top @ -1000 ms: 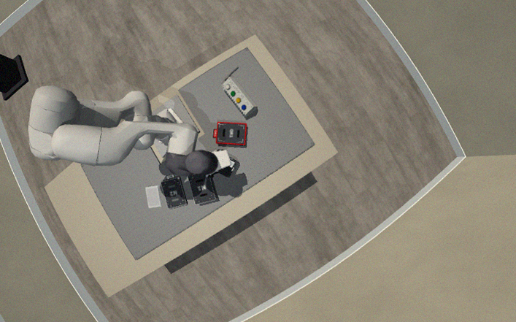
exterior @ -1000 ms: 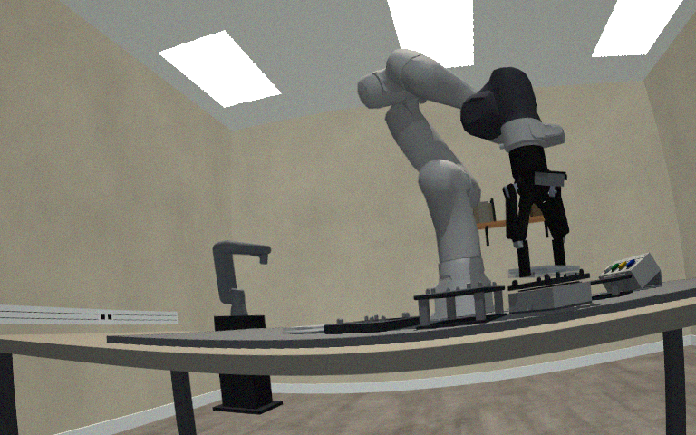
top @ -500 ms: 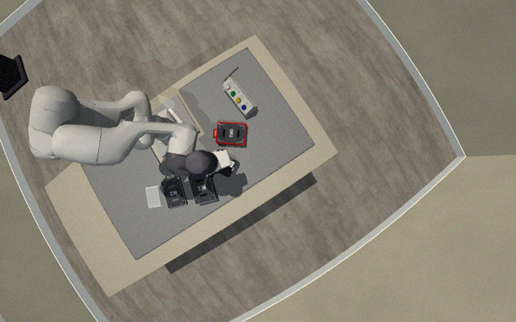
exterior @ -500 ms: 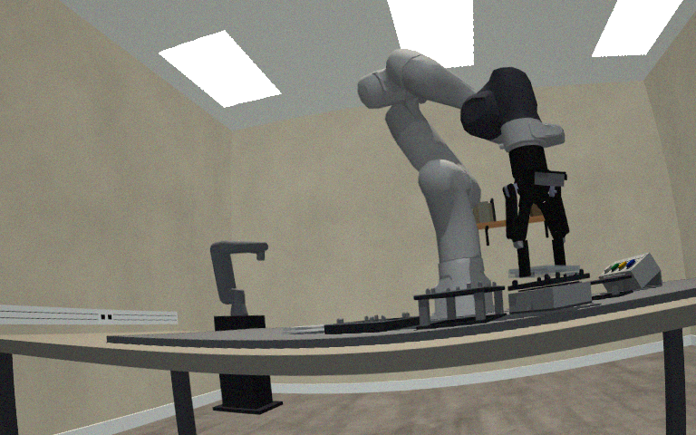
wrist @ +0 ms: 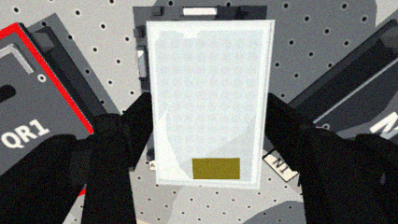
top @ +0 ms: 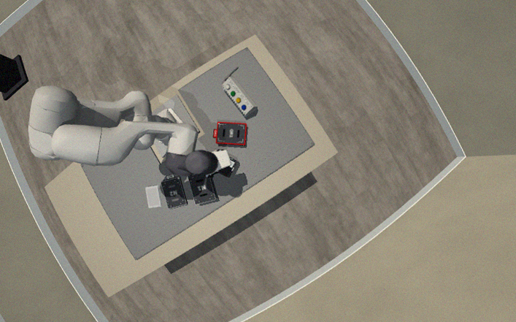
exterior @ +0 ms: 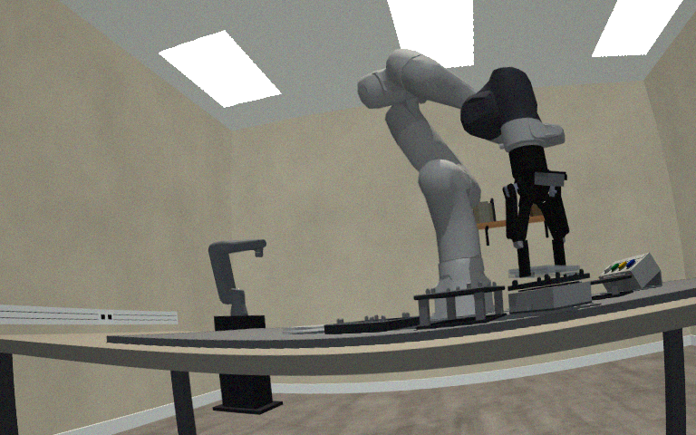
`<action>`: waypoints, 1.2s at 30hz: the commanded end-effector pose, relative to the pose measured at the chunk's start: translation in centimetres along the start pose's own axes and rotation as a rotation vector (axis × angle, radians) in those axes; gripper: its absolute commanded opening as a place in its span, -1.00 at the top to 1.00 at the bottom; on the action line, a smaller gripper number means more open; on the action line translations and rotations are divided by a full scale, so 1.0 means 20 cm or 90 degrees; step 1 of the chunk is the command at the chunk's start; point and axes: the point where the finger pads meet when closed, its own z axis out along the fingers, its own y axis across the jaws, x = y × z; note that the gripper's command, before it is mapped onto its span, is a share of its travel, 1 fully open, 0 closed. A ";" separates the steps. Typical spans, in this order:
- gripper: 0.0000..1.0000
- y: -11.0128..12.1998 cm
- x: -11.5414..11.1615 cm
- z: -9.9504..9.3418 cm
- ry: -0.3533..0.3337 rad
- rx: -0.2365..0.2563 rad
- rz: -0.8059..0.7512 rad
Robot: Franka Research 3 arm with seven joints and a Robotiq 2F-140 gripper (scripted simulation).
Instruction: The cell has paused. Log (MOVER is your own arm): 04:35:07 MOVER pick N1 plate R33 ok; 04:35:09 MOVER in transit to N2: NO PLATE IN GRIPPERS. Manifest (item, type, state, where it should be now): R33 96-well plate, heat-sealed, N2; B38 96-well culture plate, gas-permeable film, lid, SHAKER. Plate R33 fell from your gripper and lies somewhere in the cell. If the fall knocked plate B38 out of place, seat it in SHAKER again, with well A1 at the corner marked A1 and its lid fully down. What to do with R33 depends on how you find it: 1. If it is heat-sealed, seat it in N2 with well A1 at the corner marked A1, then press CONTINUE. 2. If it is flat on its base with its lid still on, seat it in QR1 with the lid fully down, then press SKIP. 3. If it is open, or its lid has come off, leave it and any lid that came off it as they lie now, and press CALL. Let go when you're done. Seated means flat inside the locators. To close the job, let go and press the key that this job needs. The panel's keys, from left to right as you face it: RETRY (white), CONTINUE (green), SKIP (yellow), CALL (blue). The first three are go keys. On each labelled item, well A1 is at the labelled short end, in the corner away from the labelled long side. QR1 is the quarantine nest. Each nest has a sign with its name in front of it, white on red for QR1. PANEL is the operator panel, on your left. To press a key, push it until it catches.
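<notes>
The gripper [wrist: 209, 122] is clamped on the lidded plate [wrist: 209, 100] over its holder — seating, the other plate [top: 152, 196] and the key press remain.

I am looking into a small automated laboratory cell, a bare room with beige walls and bright ceiling light panels [exterior: 220, 69]. A long table [exterior: 359, 353] carries a grey perforated mat [top: 274, 142], dark plate nests with printed name signs, one nest outlined in red and marked QR1 [wrist: 28, 133], and an operator panel [top: 239, 97] with white, green, yellow and blue keys. A white multi-well plate [wrist: 210, 100] and a second, smaller robot arm [exterior: 228, 272] on a black pedestal point to lab automation.
</notes>
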 end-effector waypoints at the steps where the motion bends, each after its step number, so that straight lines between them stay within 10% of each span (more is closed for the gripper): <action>1: 0.80 0.00 0.00 0.00 0.000 -0.001 -0.005; 36: 0.80 0.00 0.00 -0.01 0.000 -0.001 -0.005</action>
